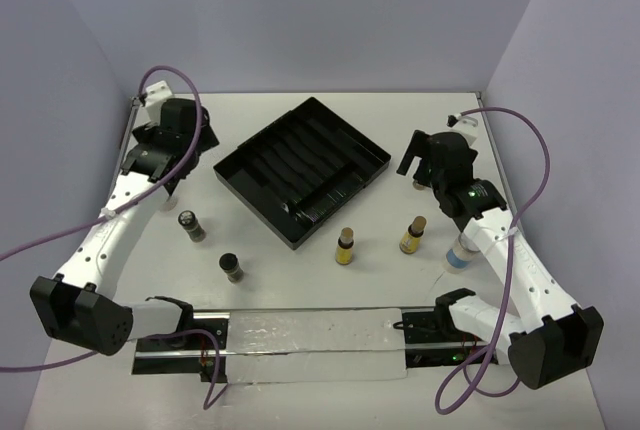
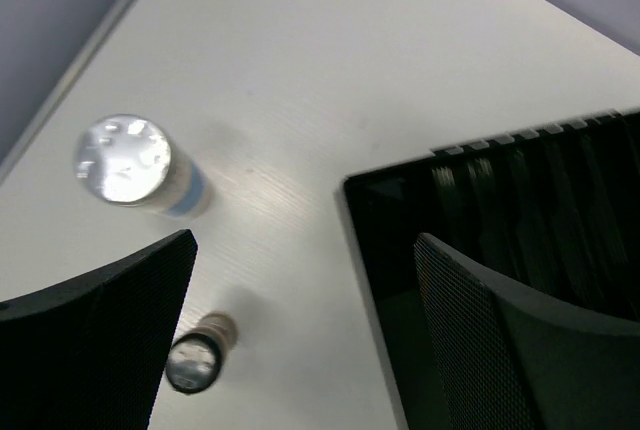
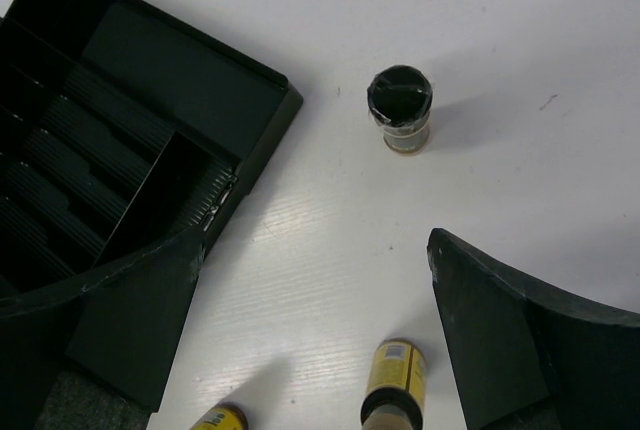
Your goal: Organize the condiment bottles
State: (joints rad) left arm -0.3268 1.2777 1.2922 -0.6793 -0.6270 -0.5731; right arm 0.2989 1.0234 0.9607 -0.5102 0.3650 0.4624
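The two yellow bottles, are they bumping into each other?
Apart. The top view shows the left yellow bottle and the right yellow bottle standing separately, with bare white table plainly visible between them.

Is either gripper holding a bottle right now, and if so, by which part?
Nothing is held. The left gripper and the right gripper both hang open above the table, fingers wide apart and gripping no bottle.
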